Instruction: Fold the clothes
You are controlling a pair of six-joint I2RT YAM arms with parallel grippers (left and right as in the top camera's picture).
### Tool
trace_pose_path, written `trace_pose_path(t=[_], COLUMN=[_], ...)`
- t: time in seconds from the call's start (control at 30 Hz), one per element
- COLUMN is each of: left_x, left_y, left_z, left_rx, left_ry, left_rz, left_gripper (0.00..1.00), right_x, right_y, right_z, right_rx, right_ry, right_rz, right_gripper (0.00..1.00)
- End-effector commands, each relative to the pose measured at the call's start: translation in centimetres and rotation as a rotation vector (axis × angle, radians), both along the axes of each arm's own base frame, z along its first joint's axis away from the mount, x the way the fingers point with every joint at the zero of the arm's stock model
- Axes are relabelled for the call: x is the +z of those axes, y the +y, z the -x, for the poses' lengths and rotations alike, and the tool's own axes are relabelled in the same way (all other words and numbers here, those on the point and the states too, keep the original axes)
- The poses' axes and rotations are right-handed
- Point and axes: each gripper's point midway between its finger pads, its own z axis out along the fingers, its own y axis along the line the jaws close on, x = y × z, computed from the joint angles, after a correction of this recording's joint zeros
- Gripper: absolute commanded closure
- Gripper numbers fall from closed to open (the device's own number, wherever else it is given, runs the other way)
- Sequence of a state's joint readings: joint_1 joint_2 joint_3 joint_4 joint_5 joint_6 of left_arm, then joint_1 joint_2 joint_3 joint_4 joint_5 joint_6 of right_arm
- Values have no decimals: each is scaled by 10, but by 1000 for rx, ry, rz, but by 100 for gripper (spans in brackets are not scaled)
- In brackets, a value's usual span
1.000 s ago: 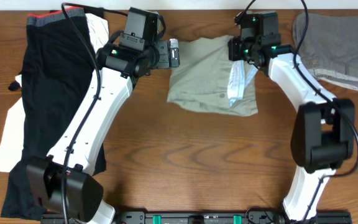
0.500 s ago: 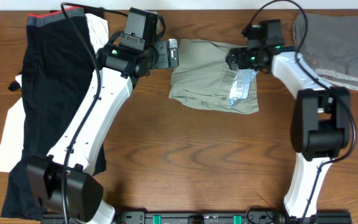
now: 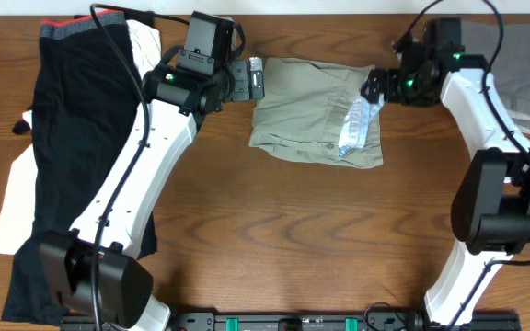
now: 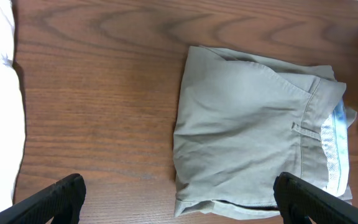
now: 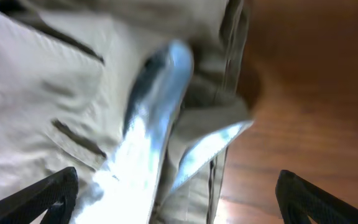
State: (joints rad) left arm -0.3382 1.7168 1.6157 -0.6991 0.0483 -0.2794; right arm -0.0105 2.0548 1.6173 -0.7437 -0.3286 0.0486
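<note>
Shorts lie folded at upper centre of the counter. Left jaws and right jaws flank them, both spread wide and empty.

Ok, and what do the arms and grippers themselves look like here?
Both the left arm and right arm have white shell links joined by round black joint housings, with thin black cables looping alongside. A small green light glows near each wrist. The left gripper and right gripper are mostly black, with dark, blunt fingers.
</note>
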Motion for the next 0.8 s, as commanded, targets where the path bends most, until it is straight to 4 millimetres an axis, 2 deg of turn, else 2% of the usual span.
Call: trace_pose_path(t=[0.0, 0.2, 0.3, 0.57, 0.67, 0.77], left_x=[-8, -8, -8, -8, -8, -8], left_y=[3, 3, 3, 3, 3, 3], left_z=[-1, -1, -1, -1, -1, -1], left_rx=[-4, -4, -4, -4, -4, -4], left_ry=[10, 10, 10, 12, 12, 12], left_rz=[-25, -25, -25, -26, -26, -26], left_gripper=[2, 2, 2, 2, 2, 2], right_x=[-25, -49, -57, -58, -62, -63], right_y=[13, 16, 24, 50, 50, 49], right_z=[16, 29, 29, 22, 22, 24], right_rx=[18, 19, 33, 16, -19, -36], right_ry=[63, 84, 65, 24, 43, 58], right_rz=[-26, -28, -36, -128, -136, -142], right_gripper=[1, 1, 1, 1, 1, 8])
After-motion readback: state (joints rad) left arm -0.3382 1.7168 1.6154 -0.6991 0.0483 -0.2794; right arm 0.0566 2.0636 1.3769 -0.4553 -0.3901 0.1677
